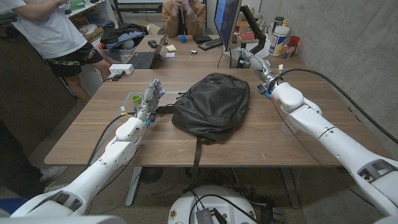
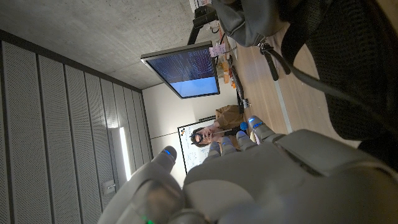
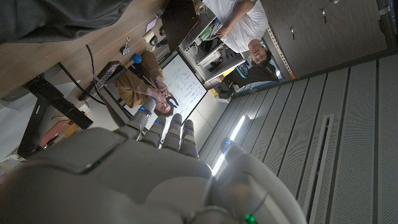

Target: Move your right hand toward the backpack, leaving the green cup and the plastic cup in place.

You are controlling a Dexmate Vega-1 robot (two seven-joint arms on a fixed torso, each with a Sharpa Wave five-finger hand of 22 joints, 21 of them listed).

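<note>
A black backpack (image 1: 211, 106) lies in the middle of the wooden table (image 1: 93, 137). My left hand (image 1: 151, 96) stands beside the backpack's left edge, fingers apart and pointing away, holding nothing. The green cup (image 1: 135, 98) sits just left of that hand. My right hand (image 1: 255, 62) is raised off the backpack's far right corner, fingers stretched out and empty. A faint clear plastic cup (image 1: 286, 127) seems to stand by my right forearm. The left wrist view shows my left hand (image 2: 249, 174) near the backpack (image 2: 348, 62). The right wrist view shows my right hand (image 3: 143, 168) and the backpack (image 3: 56, 15).
At the table's far side stand a laptop (image 1: 146, 57), a white box (image 1: 121, 69), a monitor (image 1: 227, 22) and bottles (image 1: 280, 38). One person sits behind the table and another stands at the back left. A backpack strap (image 1: 198, 155) hangs over the front edge.
</note>
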